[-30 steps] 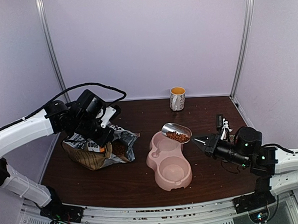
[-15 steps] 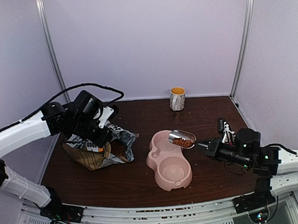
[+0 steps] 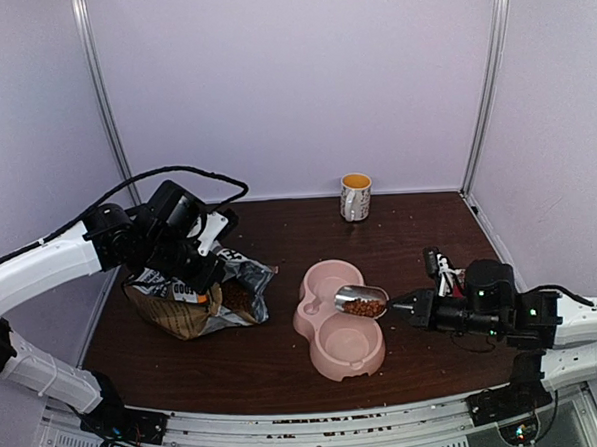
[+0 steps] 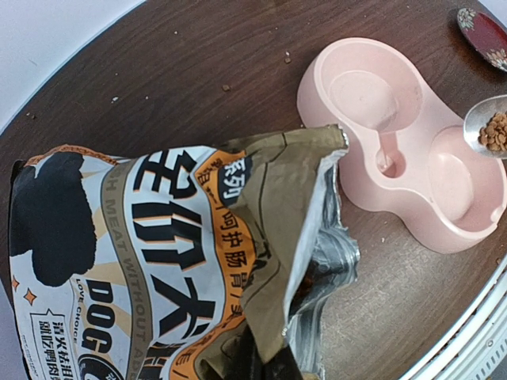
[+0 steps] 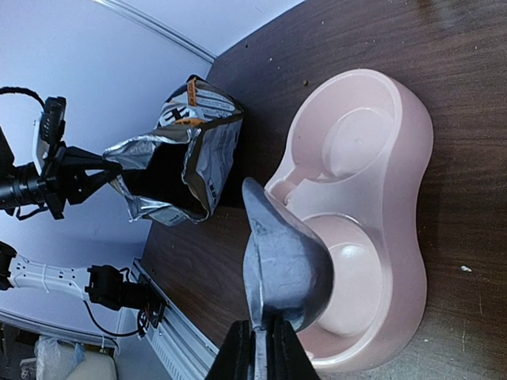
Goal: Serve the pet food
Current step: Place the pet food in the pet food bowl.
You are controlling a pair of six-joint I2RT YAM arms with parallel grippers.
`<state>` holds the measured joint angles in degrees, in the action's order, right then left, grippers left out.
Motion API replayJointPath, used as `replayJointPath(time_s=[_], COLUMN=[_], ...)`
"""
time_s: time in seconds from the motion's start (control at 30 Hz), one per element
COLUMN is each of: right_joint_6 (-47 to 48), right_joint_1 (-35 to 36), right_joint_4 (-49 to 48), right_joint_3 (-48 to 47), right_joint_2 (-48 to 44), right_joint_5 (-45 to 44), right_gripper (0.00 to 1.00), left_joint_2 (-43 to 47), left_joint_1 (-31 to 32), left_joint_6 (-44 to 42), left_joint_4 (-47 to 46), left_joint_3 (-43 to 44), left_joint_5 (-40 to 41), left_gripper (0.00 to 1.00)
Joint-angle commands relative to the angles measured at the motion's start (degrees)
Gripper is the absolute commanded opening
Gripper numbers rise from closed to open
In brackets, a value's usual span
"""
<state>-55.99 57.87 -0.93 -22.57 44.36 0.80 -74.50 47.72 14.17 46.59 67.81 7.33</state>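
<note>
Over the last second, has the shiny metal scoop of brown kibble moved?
Yes: the metal scoop of kibble has sunk nearer, now low over the pink double bowl's right rim.

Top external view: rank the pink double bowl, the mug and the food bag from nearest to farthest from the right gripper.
1. Pink double bowl, just left of the right gripper.
2. Mug, at the back wall.
3. Food bag, far left.
</note>
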Motion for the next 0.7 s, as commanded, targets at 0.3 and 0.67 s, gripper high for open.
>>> replayJointPath(time_s=[0.3, 0.67], right_joint_6=[4.7, 6.0], right_joint_1=[0.0, 1.0], right_joint_4=[7.7, 12.2], right_joint_3=[-4.7, -6.9], right_joint_2=[1.2, 3.0], right_joint_5=[4.6, 4.7], right_gripper=[0.00, 0.00], left_joint_2=[0.6, 1.1], left_joint_1=[-0.3, -0.3], left_joint_6=[0.3, 0.3], left_joint_4=[-4.2, -4.3], left_joint_3=[2.1, 2.1], left_joint_5=[2.2, 1.9], left_gripper=[0.00, 0.00])
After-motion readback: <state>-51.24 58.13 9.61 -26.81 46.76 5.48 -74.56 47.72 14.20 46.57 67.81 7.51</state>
